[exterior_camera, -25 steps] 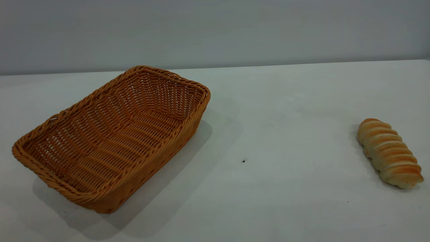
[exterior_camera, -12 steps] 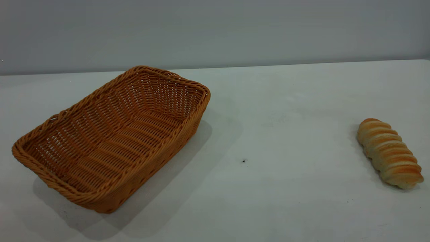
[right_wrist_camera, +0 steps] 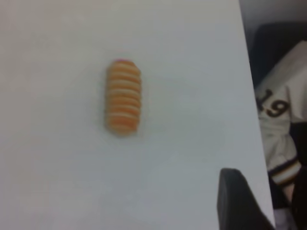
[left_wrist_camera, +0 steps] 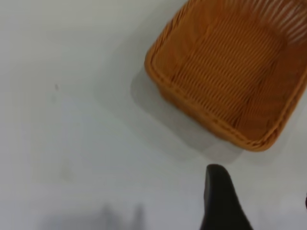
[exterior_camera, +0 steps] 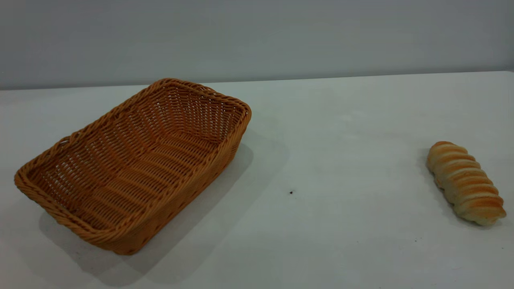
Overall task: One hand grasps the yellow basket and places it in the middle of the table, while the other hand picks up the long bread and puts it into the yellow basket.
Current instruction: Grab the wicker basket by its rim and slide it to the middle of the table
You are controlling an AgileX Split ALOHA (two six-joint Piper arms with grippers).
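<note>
The yellow basket (exterior_camera: 132,164), a large woven orange-tan wicker one, sits empty on the left of the white table (exterior_camera: 333,132), set at an angle. The long bread (exterior_camera: 464,181) lies on the table at the far right, far from the basket. Neither gripper shows in the exterior view. In the left wrist view my left gripper (left_wrist_camera: 261,203) is open and empty, hovering above bare table a short way from one corner of the basket (left_wrist_camera: 230,72). In the right wrist view my right gripper (right_wrist_camera: 268,206) is open and empty, above the table and apart from the bread (right_wrist_camera: 123,96).
A tiny dark speck (exterior_camera: 291,192) marks the table's middle. In the right wrist view the table's edge (right_wrist_camera: 249,96) runs well to the right of the bread, with dark objects and a white garment marked 19 (right_wrist_camera: 280,120) beyond it.
</note>
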